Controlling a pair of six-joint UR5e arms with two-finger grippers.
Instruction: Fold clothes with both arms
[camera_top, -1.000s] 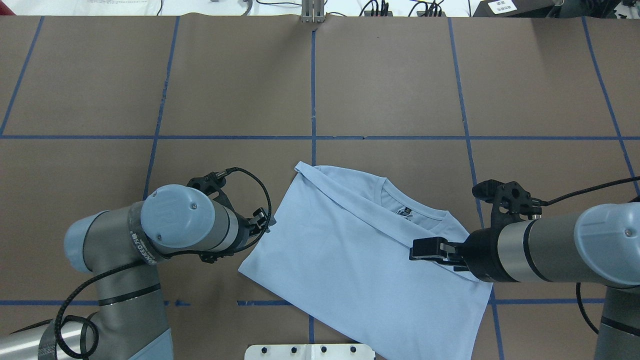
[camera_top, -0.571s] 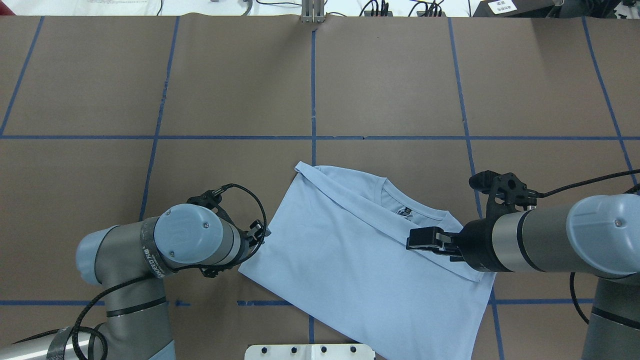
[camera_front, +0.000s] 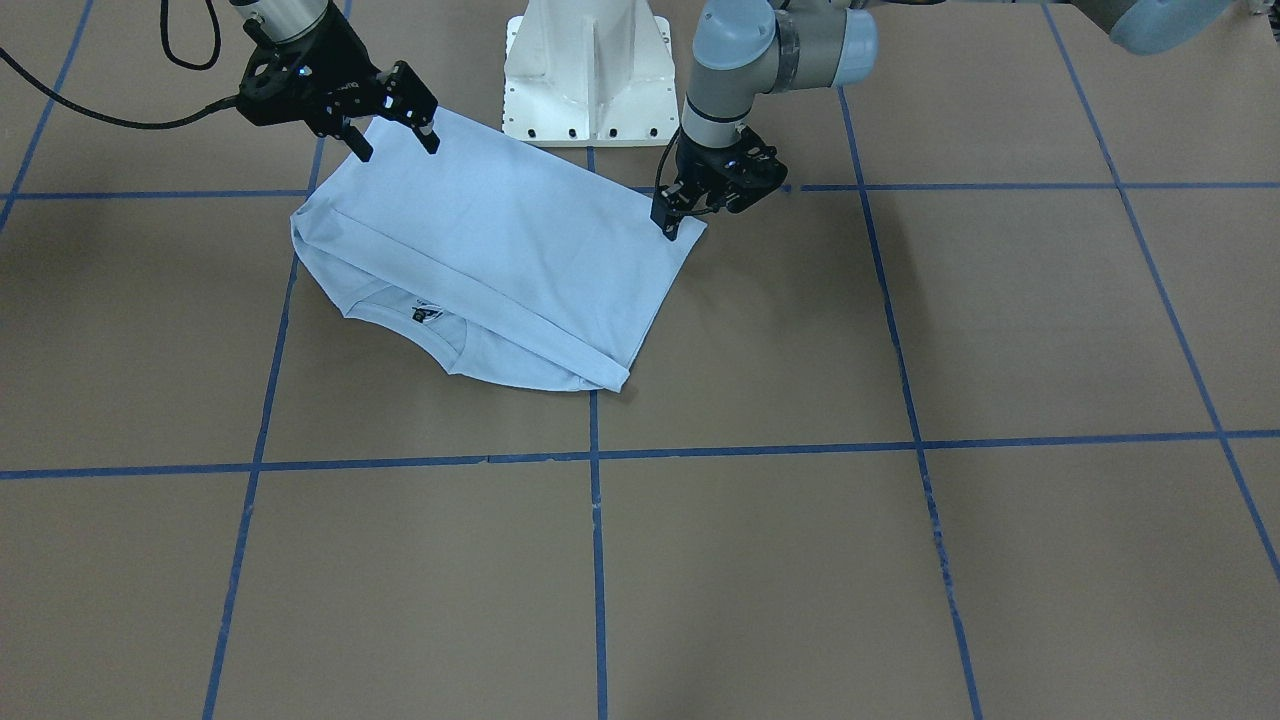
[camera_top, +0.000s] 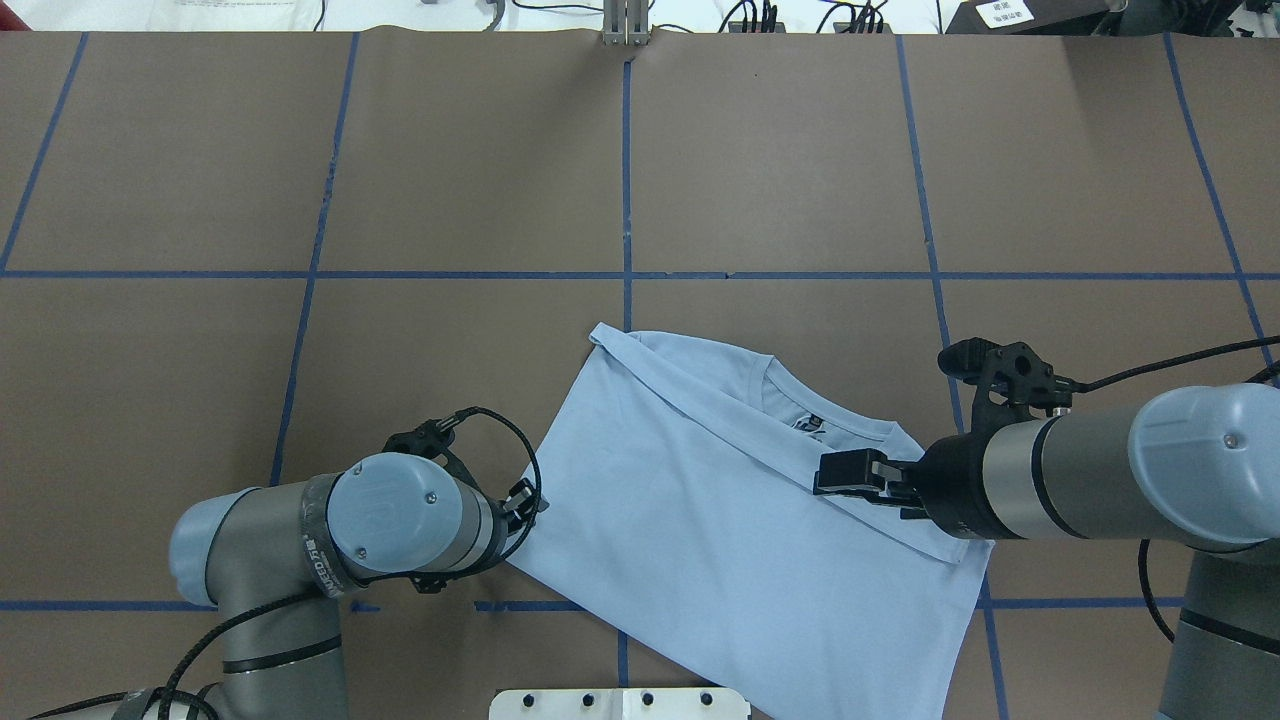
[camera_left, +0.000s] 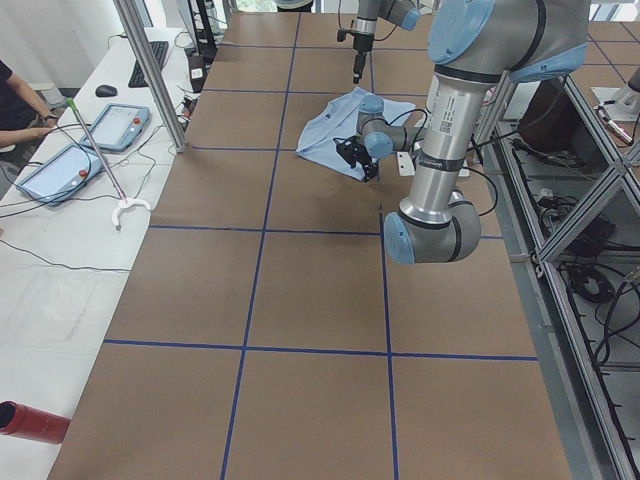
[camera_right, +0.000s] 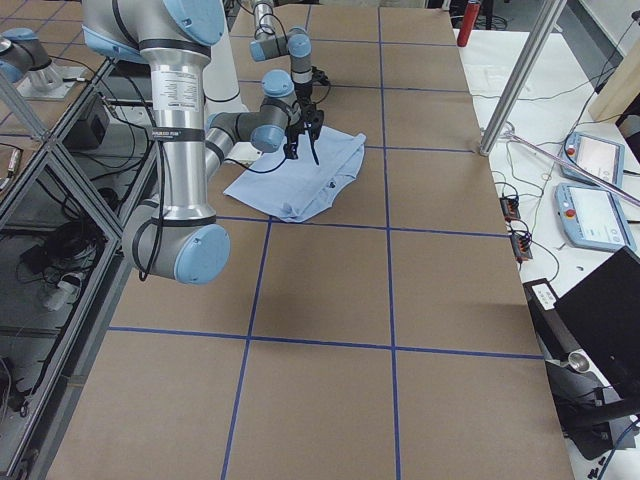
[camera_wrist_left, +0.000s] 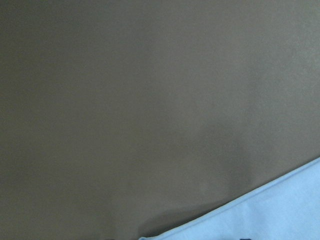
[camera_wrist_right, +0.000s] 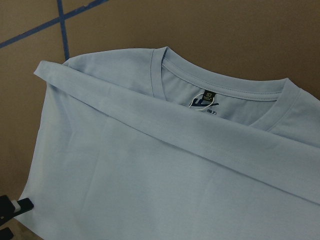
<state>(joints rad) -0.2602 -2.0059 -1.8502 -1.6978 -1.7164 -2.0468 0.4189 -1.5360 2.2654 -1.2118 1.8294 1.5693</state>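
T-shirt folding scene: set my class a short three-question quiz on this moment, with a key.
1. True or false: the right gripper has its jaws shut on the T-shirt.
2. The left gripper is at the shirt's: A collar, B corner, C label?
3. What colour are the lines on the table?
Key: 1 false, the jaws are open; 2 B; 3 blue.

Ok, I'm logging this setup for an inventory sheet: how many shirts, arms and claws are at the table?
Shirt: 1
Arms: 2, left arm and right arm
Claws: 2, left claw and right claw
Total: 5
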